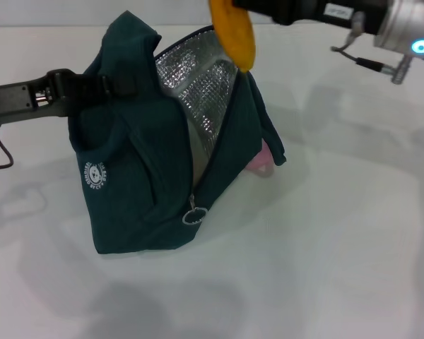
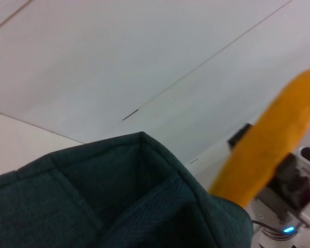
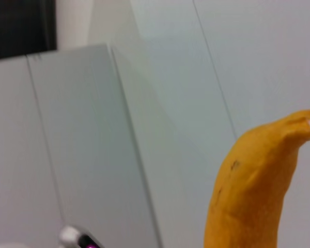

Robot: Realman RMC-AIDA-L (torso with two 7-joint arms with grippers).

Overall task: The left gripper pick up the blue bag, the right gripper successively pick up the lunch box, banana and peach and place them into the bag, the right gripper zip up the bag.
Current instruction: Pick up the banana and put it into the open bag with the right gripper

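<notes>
You are seeing the blue bag (image 1: 148,176) standing on the white table (image 1: 339,233), mouth gaping, silver lining showing. The left gripper (image 1: 102,86) is clenching its upper edge. The right gripper (image 1: 251,8) is gripping the banana (image 1: 234,32), hanging it over the opening. The peach (image 1: 263,164) is peeking from behind the bag

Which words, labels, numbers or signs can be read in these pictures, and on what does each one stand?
Round white logo on the dark teal fabric bag: it has lettering, too small to read.
White sticker on the black right arm: print too blurred to read.
The orange-yellow banana carries no text.
No text is legible.
</notes>
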